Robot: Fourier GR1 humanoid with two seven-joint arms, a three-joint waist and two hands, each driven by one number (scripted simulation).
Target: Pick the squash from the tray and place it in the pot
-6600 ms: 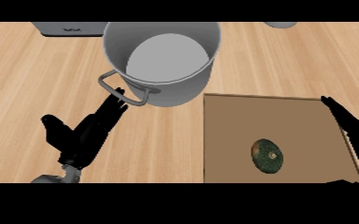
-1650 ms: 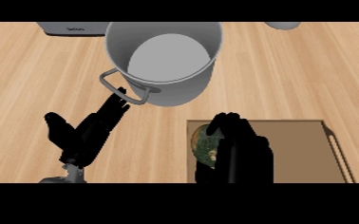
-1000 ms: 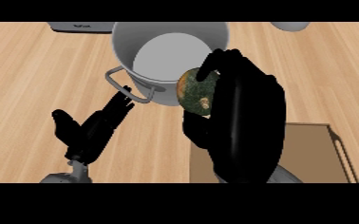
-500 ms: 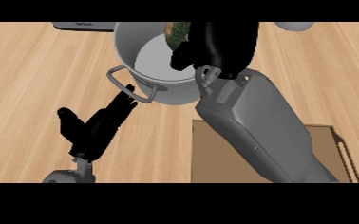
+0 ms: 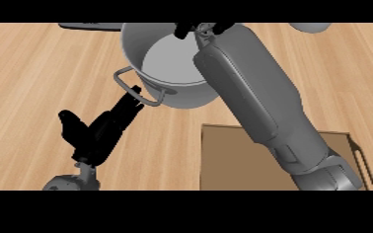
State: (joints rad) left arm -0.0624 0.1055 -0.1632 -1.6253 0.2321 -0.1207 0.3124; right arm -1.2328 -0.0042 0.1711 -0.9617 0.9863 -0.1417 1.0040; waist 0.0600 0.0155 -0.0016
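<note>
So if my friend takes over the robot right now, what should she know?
Right hand: stretched over the far rim of the pot. Only a bit of it shows at the top of the view, so its fingers cannot be read, and the squash is not visible.
Left hand: open, fingers straight, tips by the pot's near handle.
Tray: the part that shows holds nothing.
Done: squash lifted off the tray and carried to the pot.
Left: confirm the squash is in the pot, then pull the right arm back.
</note>
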